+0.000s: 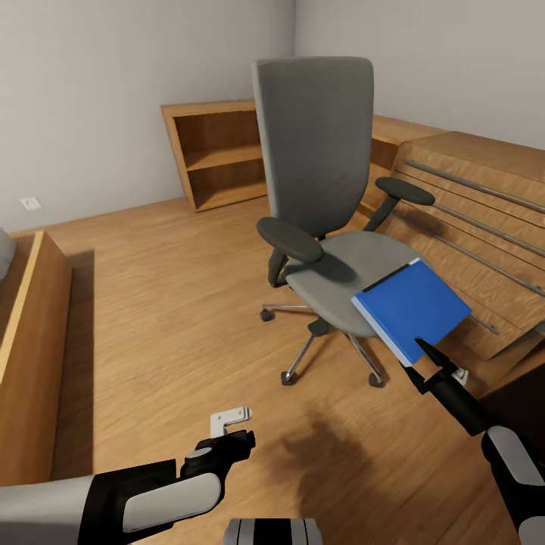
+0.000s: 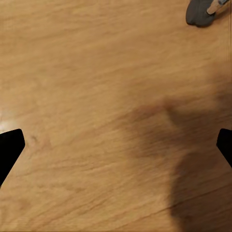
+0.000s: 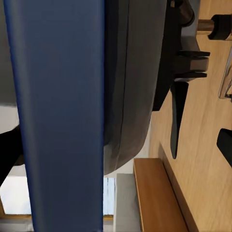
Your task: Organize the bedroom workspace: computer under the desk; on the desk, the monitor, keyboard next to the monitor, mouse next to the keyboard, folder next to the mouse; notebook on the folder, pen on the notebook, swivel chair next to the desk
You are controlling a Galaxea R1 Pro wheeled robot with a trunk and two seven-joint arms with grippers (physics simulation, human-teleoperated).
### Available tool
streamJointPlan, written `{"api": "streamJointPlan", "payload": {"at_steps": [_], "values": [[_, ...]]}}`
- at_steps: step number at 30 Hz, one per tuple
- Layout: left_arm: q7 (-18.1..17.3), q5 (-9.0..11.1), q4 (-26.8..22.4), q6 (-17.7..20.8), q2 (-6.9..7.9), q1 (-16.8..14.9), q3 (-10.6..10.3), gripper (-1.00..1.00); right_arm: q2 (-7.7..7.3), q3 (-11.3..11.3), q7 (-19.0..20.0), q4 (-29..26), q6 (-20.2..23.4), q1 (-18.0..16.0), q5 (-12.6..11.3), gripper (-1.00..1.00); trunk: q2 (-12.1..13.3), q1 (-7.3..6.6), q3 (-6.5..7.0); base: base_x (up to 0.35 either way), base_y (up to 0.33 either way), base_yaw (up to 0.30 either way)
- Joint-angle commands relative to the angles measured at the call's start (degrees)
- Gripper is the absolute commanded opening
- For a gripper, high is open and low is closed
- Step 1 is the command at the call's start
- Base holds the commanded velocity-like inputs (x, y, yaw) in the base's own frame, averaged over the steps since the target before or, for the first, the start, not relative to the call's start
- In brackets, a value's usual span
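Observation:
The grey swivel chair (image 1: 318, 182) stands mid-room on the wood floor, its seat (image 1: 341, 276) facing me. A bright blue folder (image 1: 412, 306) sits tilted over the seat's front right corner, most of it past the seat edge. My right gripper (image 1: 437, 362) is at the folder's near edge. In the right wrist view the folder (image 3: 58, 116) lies close against one finger, while the other fingertip (image 3: 224, 145) stands far off, so the jaws are wide apart. My left gripper (image 1: 235, 430) hangs low over bare floor, open (image 2: 116, 145) with nothing between its fingers.
Light wood cabinets with long metal handles (image 1: 469, 204) line the right side just behind the chair. An open wooden shelf unit (image 1: 219, 155) stands at the back wall. A wooden bed frame (image 1: 30, 341) runs along the left. A chair caster (image 2: 199, 13) is near my left gripper.

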Motion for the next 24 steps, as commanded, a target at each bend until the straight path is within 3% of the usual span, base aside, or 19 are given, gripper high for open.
{"api": "streamJointPlan", "payload": {"at_steps": [1, 5, 24], "values": [[0.05, 0.36, -0.06, -0.6, 0.02, -0.09, -0.13, 1.0, 0.0, -0.06, 0.06, 0.02, 0.31, -0.03, -0.09, 1.0, 0.0, -0.03, 0.18, 0.0, 0.0, 0.0], [0.03, 0.35, -0.06, -0.6, 0.02, -0.09, -0.13, 1.0, 0.0, -0.05, 0.06, 0.02, 0.33, -0.03, -0.11, 1.0, 0.05, -0.14, 1.07, 0.0, 0.0, 0.0], [0.05, 0.34, -0.06, -0.6, 0.02, -0.09, -0.13, 1.0, 0.0, -0.02, 0.06, 0.02, 0.31, -0.03, -0.11, 1.0, 0.09, -0.21, 1.74, 0.0, 0.0, 0.0]]}}
